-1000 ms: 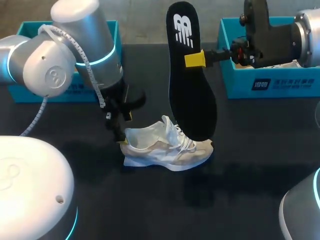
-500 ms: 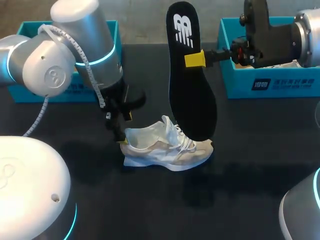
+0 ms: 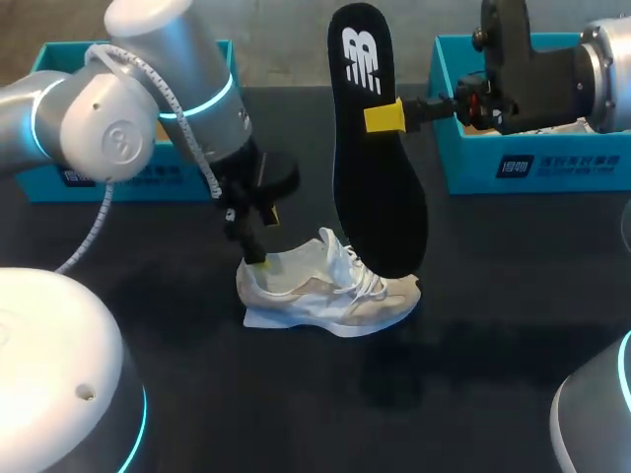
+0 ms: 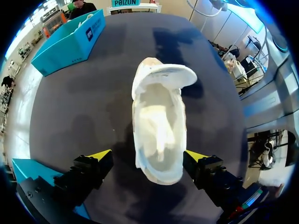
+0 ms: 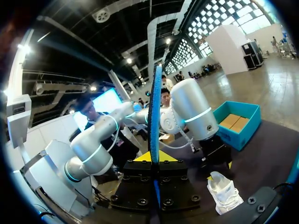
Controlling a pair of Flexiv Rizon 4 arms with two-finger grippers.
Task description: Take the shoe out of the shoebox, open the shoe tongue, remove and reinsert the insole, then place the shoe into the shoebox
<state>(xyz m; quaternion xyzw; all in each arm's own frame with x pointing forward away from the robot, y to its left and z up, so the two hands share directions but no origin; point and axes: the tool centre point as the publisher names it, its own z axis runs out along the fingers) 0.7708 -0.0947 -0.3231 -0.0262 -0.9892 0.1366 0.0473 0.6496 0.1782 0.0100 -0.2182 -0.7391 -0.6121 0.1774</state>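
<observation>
A white and beige sneaker (image 3: 330, 291) lies on the dark table, toe to the right. My left gripper (image 3: 264, 239) hangs open over its heel. In the left wrist view the sneaker (image 4: 159, 126) runs ahead from the left gripper (image 4: 148, 156), its heel between the spread fingertips (image 4: 100, 154) with a gap on the left side only. The sneaker's inside looks bare. My right gripper (image 3: 385, 116) is shut on the black insole (image 3: 380, 168) and holds it upright above the sneaker's toe. In the right wrist view the insole (image 5: 154, 112) shows edge-on, rising from the right gripper (image 5: 154, 157).
A teal shoebox (image 3: 532, 168) stands at the back right behind my right arm. A second teal box (image 3: 44, 182) stands at the back left, partly hidden by my left arm. Dark table stretches in front of the sneaker.
My left arm has shifted right, bringing its open gripper from beside the heel to over it. The right arm and the insole have not moved.
</observation>
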